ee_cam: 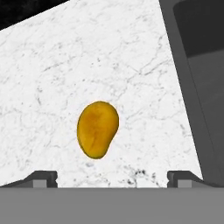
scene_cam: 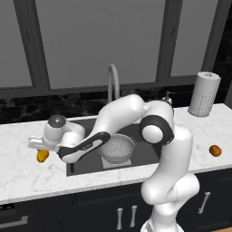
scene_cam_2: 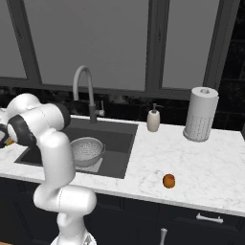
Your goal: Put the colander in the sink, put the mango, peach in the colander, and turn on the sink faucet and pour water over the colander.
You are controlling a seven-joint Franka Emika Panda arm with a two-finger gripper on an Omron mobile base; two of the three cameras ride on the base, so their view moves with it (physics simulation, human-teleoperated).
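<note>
White marbled counter point(scene_cam: 27, 176) under dark-framed windows, with dark cabinets below. Set into it, a dark grey sink point(scene_cam: 149, 156), already holding the colander point(scene_cam: 117, 147), which sits upright on the basin floor near the front wall, below the arched sink faucet point(scene_cam: 112, 81). No blue stream at the spout, so tap judged off and rinsing not yet begun.

Reaching out over the counter's left stretch, beyond the sink's left edge: the gripper point(ee_cam: 112, 177), pointed down with jaws spread wide and nothing between them. Seen from the hand camera, fingertips point(ee_cam: 43, 178) set well apart at either side, bracketing the mango point(ee_cam: 97, 129), which lies flat on the marble just beside the sink's left rim and not yet touched. Same yellow-orange fruit point(scene_cam: 42, 155) peeking out under the hand from the left base camera. Wide spread probably chosen to clear the fruit's long oval shape on the way down; alignment looks close, fruit slightly off to one finger's side.

Lying on the counter's right stretch, well apart from the sink and near the front edge: the peach point(scene_cam_2: 168, 181), waiting its turn. At the back edge on that side, a beige soap dispenser point(scene_cam_2: 153, 119) and a paper towel roll point(scene_cam_2: 201, 114), clear of the work.

Step in hand, as judged: descent onto the mango for a pick-up.
</note>
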